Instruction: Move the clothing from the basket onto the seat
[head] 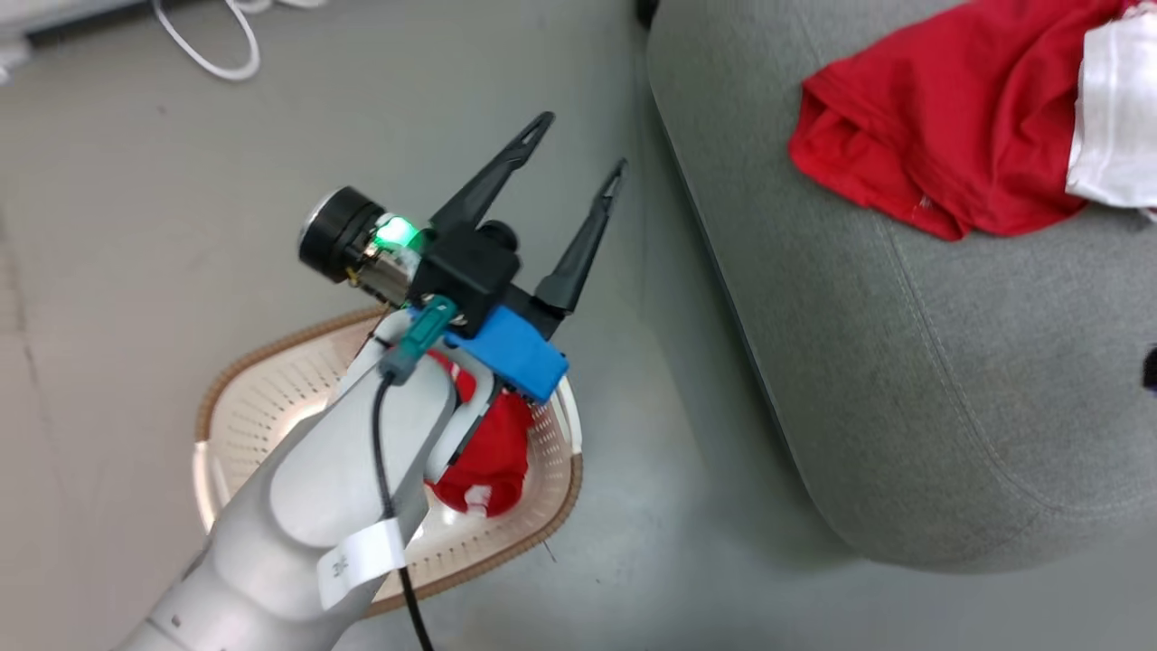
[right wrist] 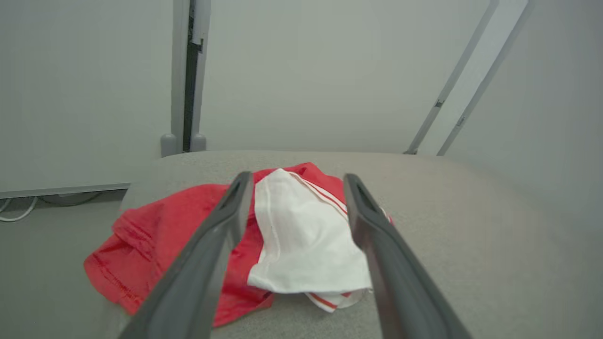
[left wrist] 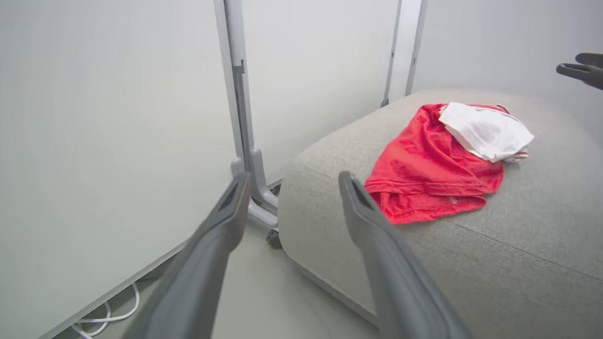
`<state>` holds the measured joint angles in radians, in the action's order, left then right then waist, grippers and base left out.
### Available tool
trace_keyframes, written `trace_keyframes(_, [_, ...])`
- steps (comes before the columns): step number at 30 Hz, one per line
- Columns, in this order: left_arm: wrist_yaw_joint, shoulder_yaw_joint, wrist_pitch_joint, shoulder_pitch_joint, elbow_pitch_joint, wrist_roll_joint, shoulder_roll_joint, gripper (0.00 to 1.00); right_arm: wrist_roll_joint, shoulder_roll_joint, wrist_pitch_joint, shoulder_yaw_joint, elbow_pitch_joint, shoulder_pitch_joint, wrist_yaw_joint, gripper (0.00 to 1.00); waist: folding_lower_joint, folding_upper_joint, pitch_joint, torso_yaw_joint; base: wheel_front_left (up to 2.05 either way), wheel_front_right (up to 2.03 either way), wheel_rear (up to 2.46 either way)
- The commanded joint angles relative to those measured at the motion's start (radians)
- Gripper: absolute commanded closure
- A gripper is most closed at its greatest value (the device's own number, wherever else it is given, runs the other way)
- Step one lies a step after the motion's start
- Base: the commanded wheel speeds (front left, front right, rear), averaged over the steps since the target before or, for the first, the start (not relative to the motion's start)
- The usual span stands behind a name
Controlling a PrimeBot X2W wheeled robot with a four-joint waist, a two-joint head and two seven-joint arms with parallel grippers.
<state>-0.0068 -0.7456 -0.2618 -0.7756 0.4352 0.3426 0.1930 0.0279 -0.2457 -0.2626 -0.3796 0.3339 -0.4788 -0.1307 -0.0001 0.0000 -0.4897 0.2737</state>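
Note:
A red garment of the clothing (head: 493, 452) lies bunched in the cream basket (head: 271, 353) on the floor, partly hidden by my left forearm. My left gripper (head: 584, 141) hangs open and empty above the floor between basket and seat; its fingers (left wrist: 293, 176) point toward the seat's corner. On the grey seat (head: 904, 362) lies more red clothing (head: 931, 127) with a white panel (head: 1116, 127) on top. My right gripper (right wrist: 297, 176) stands open well short of that white panel (right wrist: 306, 235), holding nothing. Its fingertips (left wrist: 572, 64) show in the left wrist view.
A white cable (head: 217, 54) loops on the grey floor at the far left. A metal partition post with a caster foot (left wrist: 254, 165) stands by the seat's corner, with pale wall panels (left wrist: 94, 117) behind. Bare floor (head: 669, 506) separates basket and seat.

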Motion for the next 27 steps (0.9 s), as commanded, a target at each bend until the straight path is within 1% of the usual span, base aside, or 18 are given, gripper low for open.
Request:
trace_keyframes(1, [0.010,0.025,-0.004,0.031,-0.012,0.000,0.005,0.00,-0.002,0.005,-0.004,0.025,-0.016,0.022,0.000,0.00,0.0001,0.0000,0.067,-0.040,0.00,0.00,0.00])
trace_keyframes(6, [0.029,0.138,-0.004,0.115,-0.063,-0.018,0.004,0.00,0.007,0.014,-0.003,0.139,-0.064,0.044,0.000,0.00,0.0001,0.0000,0.132,-0.094,0.00,0.00,0.00])
trace_keyframes(11, [0.038,0.254,-0.004,0.200,-0.105,-0.045,-0.008,0.00,0.018,0.027,-0.003,0.244,-0.083,0.045,0.000,0.00,0.0001,0.0000,0.189,-0.147,0.00,0.00,0.00])
trace_keyframes(19, [0.021,0.423,-0.004,0.331,-0.140,-0.097,-0.038,0.00,0.041,0.067,-0.003,0.372,-0.080,0.066,0.000,0.00,0.0001,0.0000,0.273,-0.216,0.00,0.00,0.00])
trace_keyframes(27, [-0.007,0.563,-0.004,0.447,-0.157,-0.145,-0.070,0.00,0.063,0.109,-0.003,0.430,-0.066,0.111,0.000,0.00,0.0001,0.0000,0.341,-0.255,0.00,0.00,0.00])
